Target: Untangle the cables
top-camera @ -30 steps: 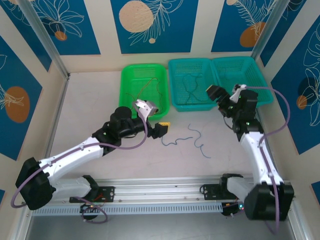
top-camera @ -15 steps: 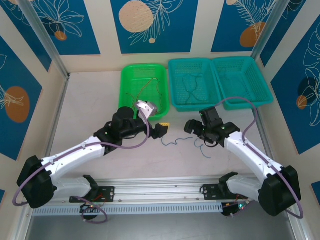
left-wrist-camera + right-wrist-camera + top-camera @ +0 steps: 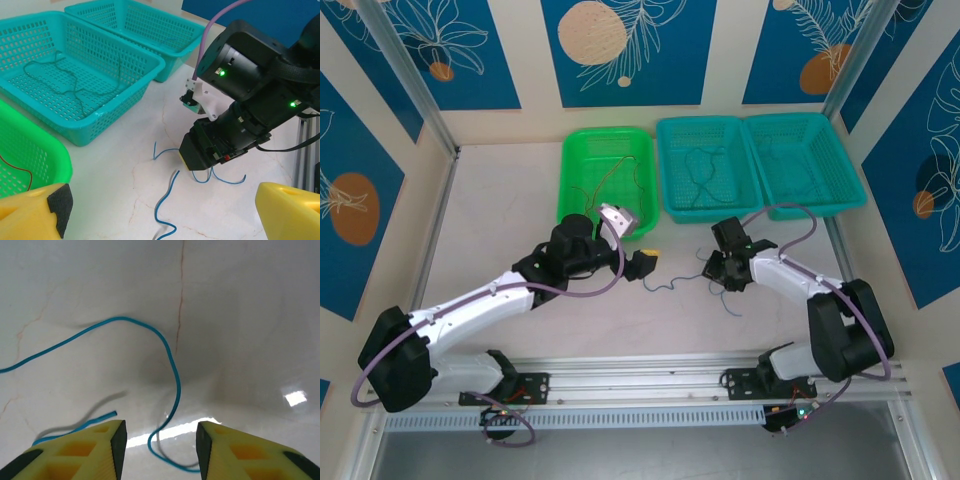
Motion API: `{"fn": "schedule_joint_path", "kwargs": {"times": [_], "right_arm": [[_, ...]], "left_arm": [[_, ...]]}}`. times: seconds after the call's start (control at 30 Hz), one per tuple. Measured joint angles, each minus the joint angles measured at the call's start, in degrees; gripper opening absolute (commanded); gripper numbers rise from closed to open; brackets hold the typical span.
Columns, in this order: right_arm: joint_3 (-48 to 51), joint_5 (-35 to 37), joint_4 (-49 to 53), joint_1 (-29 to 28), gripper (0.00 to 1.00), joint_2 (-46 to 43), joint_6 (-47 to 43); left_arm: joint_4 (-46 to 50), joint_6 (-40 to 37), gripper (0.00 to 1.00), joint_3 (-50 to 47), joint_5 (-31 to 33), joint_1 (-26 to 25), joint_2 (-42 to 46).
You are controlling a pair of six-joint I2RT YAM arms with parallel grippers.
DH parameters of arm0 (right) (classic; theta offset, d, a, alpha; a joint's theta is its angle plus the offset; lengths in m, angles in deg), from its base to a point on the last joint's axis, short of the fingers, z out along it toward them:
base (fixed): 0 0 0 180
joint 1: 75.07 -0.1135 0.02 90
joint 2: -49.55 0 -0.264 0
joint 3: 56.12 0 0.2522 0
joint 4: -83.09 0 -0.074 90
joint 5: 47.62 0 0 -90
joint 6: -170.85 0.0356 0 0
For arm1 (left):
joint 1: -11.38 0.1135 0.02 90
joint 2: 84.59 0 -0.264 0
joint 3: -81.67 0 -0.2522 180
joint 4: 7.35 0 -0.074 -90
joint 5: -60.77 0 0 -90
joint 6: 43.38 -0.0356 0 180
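Two thin blue cables lie curled on the white table, one (image 3: 665, 285) near my left gripper (image 3: 645, 262) and one (image 3: 728, 300) under my right gripper (image 3: 720, 272). In the right wrist view my right gripper (image 3: 160, 450) is down at the table, its yellow fingers apart with a loop of blue cable (image 3: 172, 370) between them, untouched. The left wrist view has my left gripper (image 3: 165, 220) wide open and empty above the near blue cable (image 3: 167, 200), facing the right gripper (image 3: 202, 162). A teal-green cable (image 3: 700, 175) lies in the middle basket. A red-brown cable (image 3: 610, 180) lies in the green basket.
Three baskets stand along the back: a green one (image 3: 570, 170), a middle teal one (image 3: 665, 165) and a right teal one (image 3: 850, 175). The green basket's corner (image 3: 60, 165) is close to my left fingers. Walls enclose the table on three sides.
My right arm has swung from over the right teal basket down to the blue cable on the table, and its jaws have narrowed. The left arm has barely moved.
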Motion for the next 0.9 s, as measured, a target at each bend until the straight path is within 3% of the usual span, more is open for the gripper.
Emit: {"fn": "schedule_joint_path", "kwargs": {"times": [0.03,0.07,0.1,0.13,0.4,0.63,0.9], "right_arm": [[0.1,0.0,-0.6,0.1,0.4,0.7,0.0],[0.3,-0.1,-1.2,0.1,0.3,1.3,0.1],[0.5,-0.2,-1.7,0.1,0.1,1.9,0.5],[0.6,-0.4,-2.0,0.2,0.0,2.4,0.5],[1.0,-0.2,-2.1,0.3,0.0,0.6,1.6],[0.8,1.2,0.5,1.9,0.0,-13.5,3.1],[-3.3,-5.3,-0.5,15.3,0.0,-22.4,5.9]], "left_arm": [[0.1,0.0,0.94,0.0,0.0,0.0,0.0],[0.2,0.0,0.94,0.0,0.0,0.0,0.0],[0.2,0.0,0.94,0.0,0.0,0.0,0.0],[0.3,-0.1,0.94,0.0,0.0,0.0,0.0],[0.2,-0.6,0.94,0.0,-1.2,0.0,0.0],[-2.3,-2.2,0.95,-0.1,-11.6,-0.5,0.0],[-4.2,-5.1,0.99,0.1,-17.0,-5.0,-0.7]]}}
